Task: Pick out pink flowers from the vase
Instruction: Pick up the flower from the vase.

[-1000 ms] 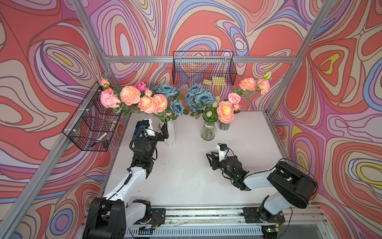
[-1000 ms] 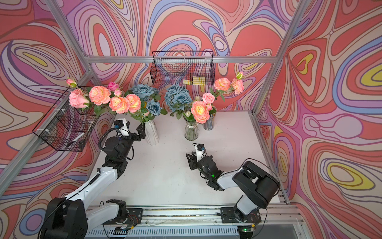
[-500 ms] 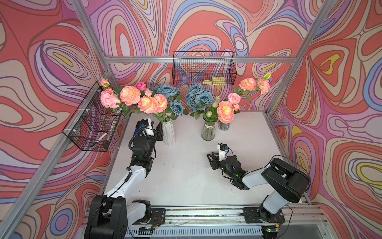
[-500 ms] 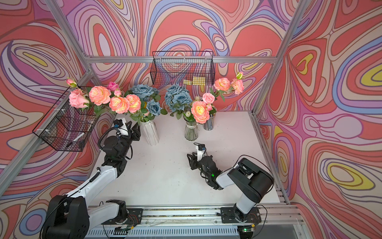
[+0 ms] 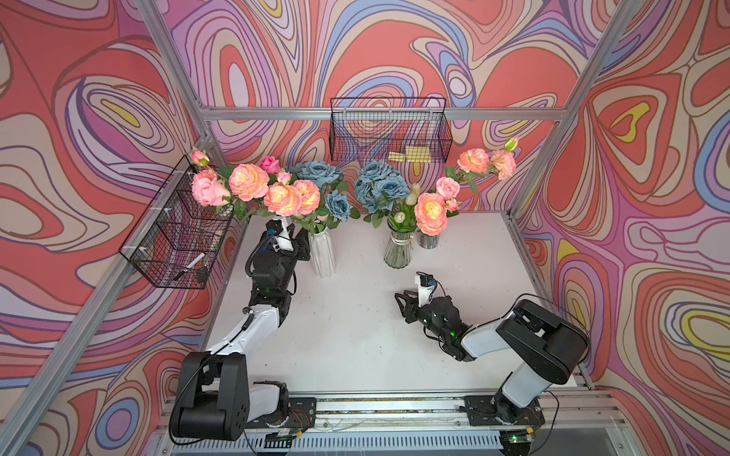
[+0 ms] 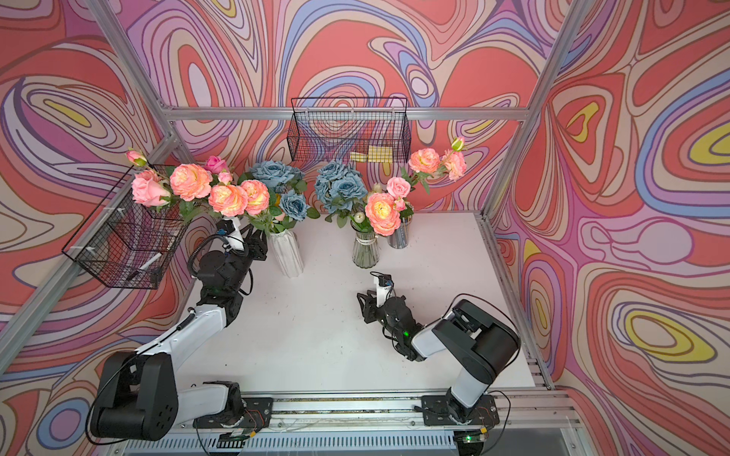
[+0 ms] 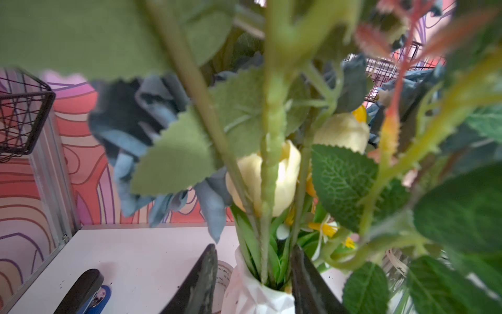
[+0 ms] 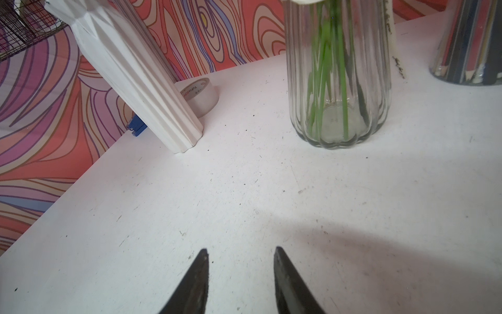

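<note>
Pink flowers (image 5: 249, 181) with peach-pink heads stand in the white ribbed vase (image 5: 322, 256) at the back left, mixed with blue roses. More pink flowers (image 5: 430, 207) rise from the two containers to the right. My left gripper (image 5: 299, 241) is at the white vase's mouth. In the left wrist view its jaws (image 7: 254, 247) stand apart on either side of the green stems (image 7: 267, 190) just above the vase rim (image 7: 252, 296); white rim shows between one finger and the stems. My right gripper (image 8: 240, 252) hovers low over the bare table, open and empty.
A clear glass vase (image 8: 336, 81) and a cup of pencils (image 8: 467, 54) stand at the back centre. A tape roll (image 8: 202, 95) lies behind the white vase. Wire baskets hang on the left wall (image 5: 177, 244) and back wall (image 5: 389, 130). Blue roses (image 5: 379, 185) crowd between the pink heads.
My left gripper has pushed in toward the white vase's mouth and its jaws have narrowed around the stems. The right arm has barely moved.
</note>
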`<action>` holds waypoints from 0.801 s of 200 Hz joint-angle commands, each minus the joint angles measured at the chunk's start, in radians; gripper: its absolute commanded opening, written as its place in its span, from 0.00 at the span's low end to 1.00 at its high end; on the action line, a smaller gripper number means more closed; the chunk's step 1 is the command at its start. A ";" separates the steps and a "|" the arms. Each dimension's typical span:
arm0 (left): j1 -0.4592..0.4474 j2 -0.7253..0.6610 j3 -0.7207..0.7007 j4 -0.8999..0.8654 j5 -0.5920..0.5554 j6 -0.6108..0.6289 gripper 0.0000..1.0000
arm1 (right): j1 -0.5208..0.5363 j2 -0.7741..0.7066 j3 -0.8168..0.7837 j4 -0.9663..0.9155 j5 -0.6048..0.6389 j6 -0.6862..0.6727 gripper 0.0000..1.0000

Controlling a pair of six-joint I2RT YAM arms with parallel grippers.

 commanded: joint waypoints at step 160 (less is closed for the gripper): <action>0.005 -0.113 0.038 -0.071 -0.037 -0.054 0.00 | -0.014 0.027 0.016 0.026 -0.005 0.018 0.40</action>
